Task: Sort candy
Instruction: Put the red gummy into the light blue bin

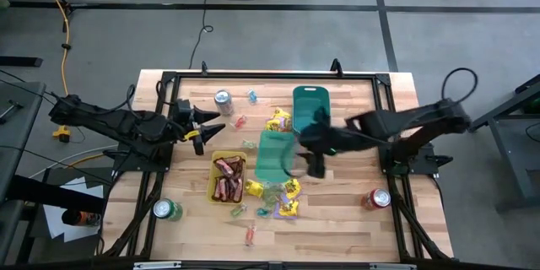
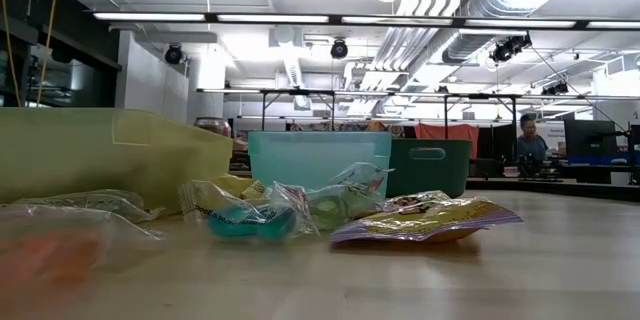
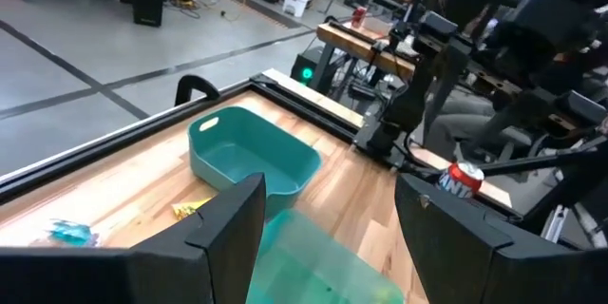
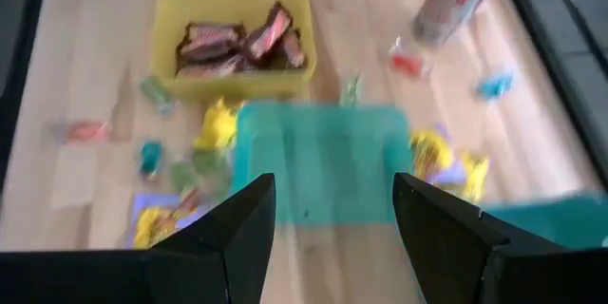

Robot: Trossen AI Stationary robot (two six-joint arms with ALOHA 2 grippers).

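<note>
Seen from above, the right gripper [image 1: 314, 159] reaches over the table's middle beside a light teal tray [image 1: 274, 153], while the left gripper [image 1: 202, 126] waits at the left edge with its fingers spread. Dark red-brown bars [image 1: 228, 178] fill a yellow tray [image 1: 228, 159] left of the light teal one. Yellow packets [image 1: 279, 120] lie between that tray and a darker teal tray [image 1: 310, 99] at the far side, and more yellow packets [image 1: 291, 189] and small pale pieces [image 1: 239, 210] lie scattered toward the near edge. Cans stand at the far left [image 1: 223, 99], near left [image 1: 166, 210] and near right [image 1: 377, 198].

In the low view, a yellow packet [image 2: 425, 218] and clear-wrapped green and teal pieces [image 2: 285, 210] lie in front of the trays.

The left wrist view shows its fingers [image 3: 223, 237] apart, with the darker teal tray [image 3: 252, 152] and a red can [image 3: 464, 178] beyond.

The right wrist view shows that arm's fingers [image 4: 233, 237] spread wide above the light teal tray [image 4: 323, 161], empty, with the bars [image 4: 233, 43] in the yellow tray [image 4: 233, 81] beyond.
</note>
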